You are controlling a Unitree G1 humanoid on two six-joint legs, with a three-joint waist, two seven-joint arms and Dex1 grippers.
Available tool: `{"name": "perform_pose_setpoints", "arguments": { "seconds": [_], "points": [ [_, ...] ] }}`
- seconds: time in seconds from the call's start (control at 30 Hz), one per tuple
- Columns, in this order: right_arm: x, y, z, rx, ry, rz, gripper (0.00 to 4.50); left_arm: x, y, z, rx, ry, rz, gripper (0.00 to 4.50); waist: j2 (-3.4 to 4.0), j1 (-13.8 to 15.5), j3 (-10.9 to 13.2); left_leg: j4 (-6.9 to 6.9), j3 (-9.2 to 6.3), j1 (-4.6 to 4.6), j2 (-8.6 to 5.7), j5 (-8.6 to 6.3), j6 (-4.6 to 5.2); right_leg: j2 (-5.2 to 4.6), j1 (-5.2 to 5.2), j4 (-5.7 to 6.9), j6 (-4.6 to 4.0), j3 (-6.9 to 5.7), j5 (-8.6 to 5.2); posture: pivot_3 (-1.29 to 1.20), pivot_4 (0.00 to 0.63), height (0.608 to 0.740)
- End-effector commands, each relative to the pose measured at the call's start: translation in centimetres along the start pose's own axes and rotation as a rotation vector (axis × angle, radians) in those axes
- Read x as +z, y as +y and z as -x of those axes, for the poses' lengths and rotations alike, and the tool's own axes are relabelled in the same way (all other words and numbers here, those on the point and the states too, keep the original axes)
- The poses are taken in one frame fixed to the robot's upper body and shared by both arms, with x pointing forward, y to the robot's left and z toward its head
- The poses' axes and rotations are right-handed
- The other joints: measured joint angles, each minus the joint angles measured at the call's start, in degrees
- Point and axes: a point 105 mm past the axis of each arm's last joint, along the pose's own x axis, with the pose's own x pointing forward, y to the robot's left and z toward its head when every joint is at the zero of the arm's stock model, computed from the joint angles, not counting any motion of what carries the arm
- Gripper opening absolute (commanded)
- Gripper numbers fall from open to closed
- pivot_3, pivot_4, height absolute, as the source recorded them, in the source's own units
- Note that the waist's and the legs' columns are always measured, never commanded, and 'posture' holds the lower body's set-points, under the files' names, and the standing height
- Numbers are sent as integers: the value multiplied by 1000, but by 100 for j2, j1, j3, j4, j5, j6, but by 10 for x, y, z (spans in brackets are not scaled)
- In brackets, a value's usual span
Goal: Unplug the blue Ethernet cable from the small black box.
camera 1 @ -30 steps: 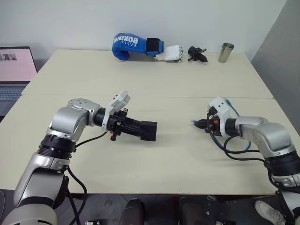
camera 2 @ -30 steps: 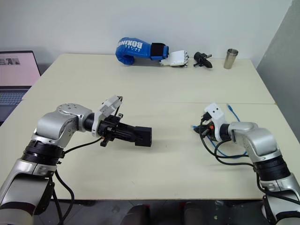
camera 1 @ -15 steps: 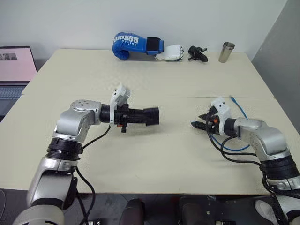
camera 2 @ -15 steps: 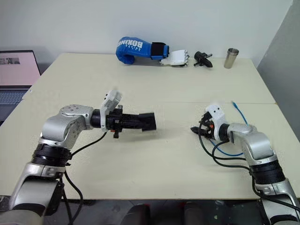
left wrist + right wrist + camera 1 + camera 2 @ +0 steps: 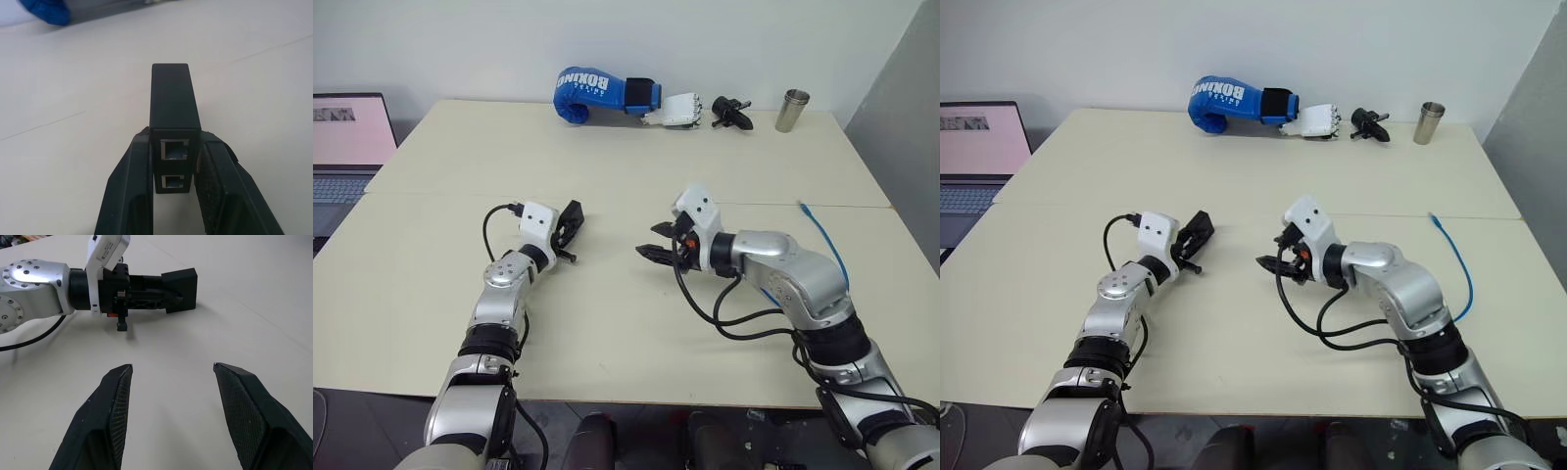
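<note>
The small black box (image 5: 170, 100) is clamped edge-on between the fingers of my left gripper (image 5: 570, 225), just above the table and left of centre. The two ports on the side of the box facing the wrist camera are empty. My right gripper (image 5: 649, 241) stands open a short way to the right of the box, pointing at it, with nothing between its fingers (image 5: 115, 396). In the right wrist view, the box (image 5: 180, 282) sticks out beyond the left fingers. The blue Ethernet cable (image 5: 829, 247) lies loose on the table at the far right, one plug end (image 5: 802, 207) free.
Along the table's back edge lie a blue boxing glove (image 5: 592, 93), a white robotic hand (image 5: 675, 110), a black gadget (image 5: 729, 113) and a metal cup (image 5: 792, 110). An open laptop (image 5: 347, 137) stands off the left side. Black wires (image 5: 724, 313) trail from my right wrist.
My right gripper opened, left the blue cable at the right and moved left toward the box. My left arm swung from pointing right to pointing forward, still holding the box.
</note>
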Motion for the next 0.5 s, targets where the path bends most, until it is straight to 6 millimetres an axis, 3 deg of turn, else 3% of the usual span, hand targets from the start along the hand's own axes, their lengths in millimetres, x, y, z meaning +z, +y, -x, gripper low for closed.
{"name": "perform_pose_setpoints", "arguments": {
  "seconds": [0.03, 0.27, 0.33, 0.5],
  "points": [
    [9, -3, 0, -8, -25, 43, 2807, -8, 13, 4, 86, 16, 41, 793, -1, -10, -1, 1, 1, 0, -2, 0, 0, 0, 0, 0, 0, 0, 1, 0, 150, 740],
    [8, -3, -1, 1, -21, 48, 2807, -17, 16, 5, 94, 48, 109, 793, 0, -58, -1, -6, 2, 22, 4, 5, 6, 11, 1, 27, -4, 1, 2, 0, 150, 740],
    [8, -4, -1, 2, -21, 48, 2807, -16, 17, 5, 95, 46, 103, 1493, 0, -64, -1, -6, 2, 28, 5, 6, 7, 12, 2, 35, -4, 2, 2, 0, 150, 740],
    [8, -2, 0, 5, -23, 49, 2807, -10, 16, 3, 75, 35, 98, 2419, 0, -56, -1, -5, 2, 30, 4, 7, 6, 13, 1, 43, -4, 2, 2, 0, 150, 740]
  ]
}}
